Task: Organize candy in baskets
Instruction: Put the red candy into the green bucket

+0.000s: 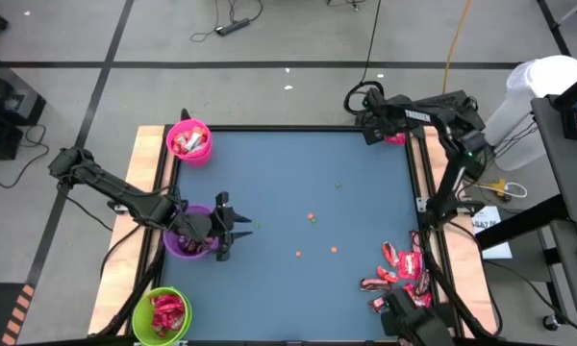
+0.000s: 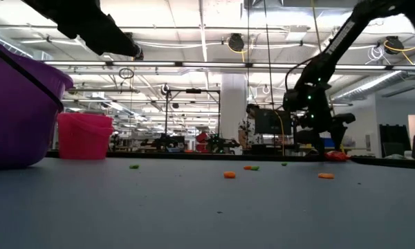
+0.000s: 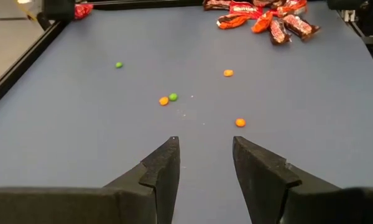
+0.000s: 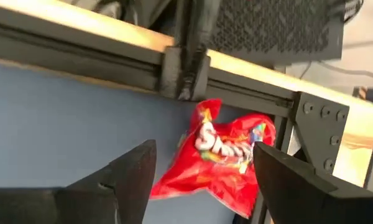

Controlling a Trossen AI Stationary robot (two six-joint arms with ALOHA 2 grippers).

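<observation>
Three baskets stand along the table's left side: pink (image 1: 189,141) at the far end, purple (image 1: 188,242) in the middle, lime green (image 1: 161,315) at the near end. The pink and green ones hold red candy. My left gripper (image 3: 205,140) hovers open and empty just right of the purple basket. A heap of red and brown candy (image 1: 399,274) lies near the right near corner. One red packet (image 4: 221,155) lies flat in the far right corner against the table frame. My right gripper (image 4: 205,148) is open above it, slanting down, one finger to each side, apart from it.
Tiny orange and green specks (image 3: 168,98) dot the middle of the blue mat. A dark raised frame (image 4: 248,81) with wooden strips borders the table, close behind the red packet. The mat between the baskets and the candy heap is otherwise bare.
</observation>
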